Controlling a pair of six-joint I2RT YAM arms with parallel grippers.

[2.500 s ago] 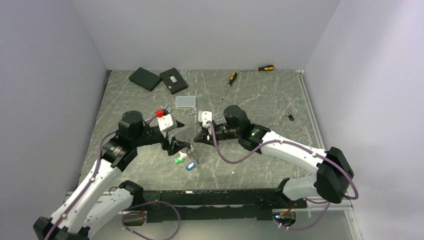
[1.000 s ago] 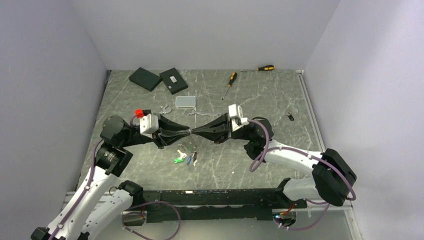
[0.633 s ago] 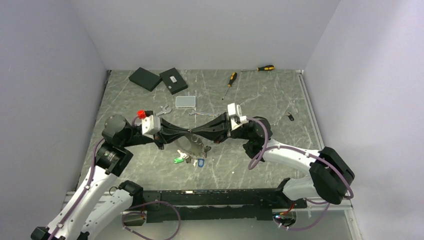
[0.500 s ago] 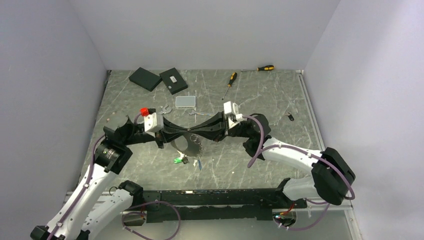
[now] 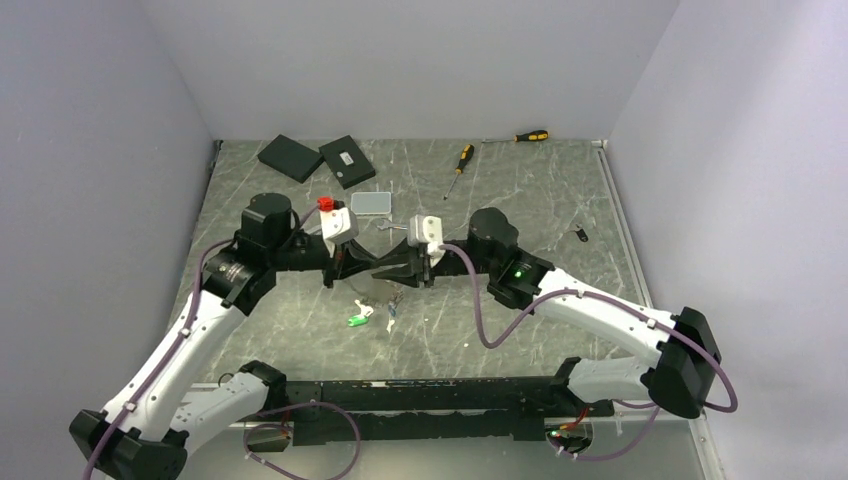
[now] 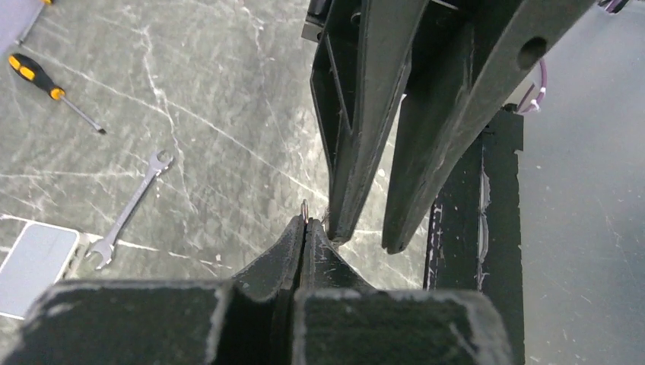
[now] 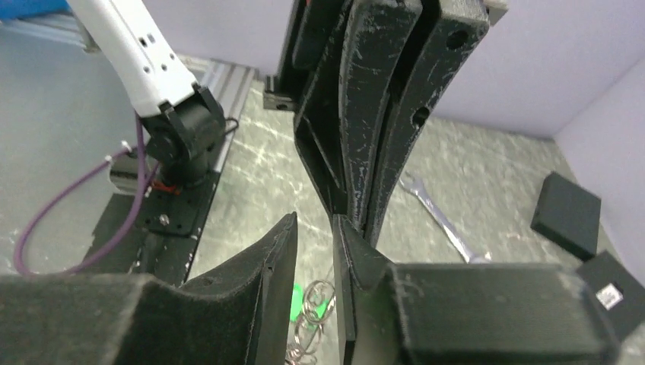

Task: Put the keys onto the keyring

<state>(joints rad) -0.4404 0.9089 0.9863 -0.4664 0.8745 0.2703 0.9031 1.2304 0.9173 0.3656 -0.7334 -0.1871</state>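
Observation:
My left gripper (image 6: 305, 223) is shut on a thin bit of the keyring's wire (image 6: 304, 207), which pokes out between its tips. My right gripper (image 7: 313, 220) faces it tip to tip, jaws apart, with nothing between them. In the top view the two grippers, left (image 5: 372, 262) and right (image 5: 397, 268), meet above the middle of the table. Below them is a bunch of keys (image 5: 378, 303) with a green tag (image 5: 358, 319). The right wrist view shows the green tag (image 7: 300, 303) and small rings through the jaw gap. One black-headed key (image 5: 581, 235) lies far right.
Two black boxes (image 5: 291, 157) (image 5: 347, 160) sit at the back left, and a clear plastic box (image 5: 371, 203) lies behind the grippers. Two screwdrivers (image 5: 459, 171) (image 5: 531, 136) lie at the back. A spanner (image 6: 129, 220) rests on the table beside the clear box.
The left gripper has shut on the keyring wire, and the right gripper, shut a second ago, has opened and let go. Both grippers have risen.

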